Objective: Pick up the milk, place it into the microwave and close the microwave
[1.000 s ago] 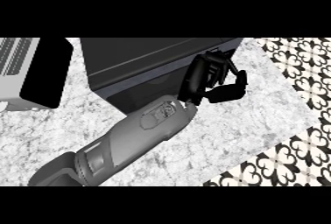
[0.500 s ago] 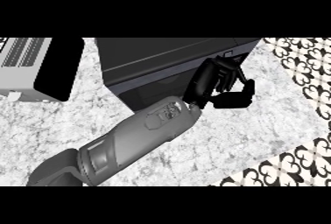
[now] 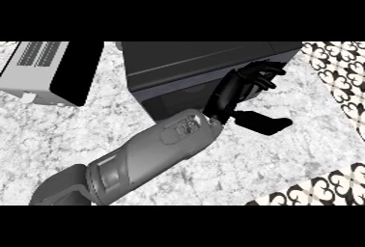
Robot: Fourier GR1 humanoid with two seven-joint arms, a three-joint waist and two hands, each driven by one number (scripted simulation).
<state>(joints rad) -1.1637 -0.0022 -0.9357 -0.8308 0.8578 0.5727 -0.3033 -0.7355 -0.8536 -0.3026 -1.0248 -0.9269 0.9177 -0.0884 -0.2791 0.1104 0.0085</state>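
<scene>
Toaster: upper left corner, a light grey casing with slots on top, cut off by the view's left edge.
Black panel: touching the grey casing's right side, long and flat, slanting down toward the counter.
Counter: pale marbled stone, running under everything from the left edge to the right.
Forearm: grey, coming in from the lower left and slanting up to the right – it ends at the wrist, just below the dark slab's near edge.
Dark slab: large and nearly black, filling the upper middle. It has a flat top and a lighter grey front face along its lower side. It is the microwave.
Left hand: black, lying over the slab's lower right part, near its right corner.
Fingers: opened – reaching out to the right, with nothing seen between them and the thumb.
Thumb: stretched out straight, well apart from the fingers, over bare counter just right of the slab's front face.
Milk: it cannot be made out anywhere, so where it stands cannot be told.
Patterned tiles: black-and-white scrollwork along the right edge, with another patch at the lower right.
</scene>
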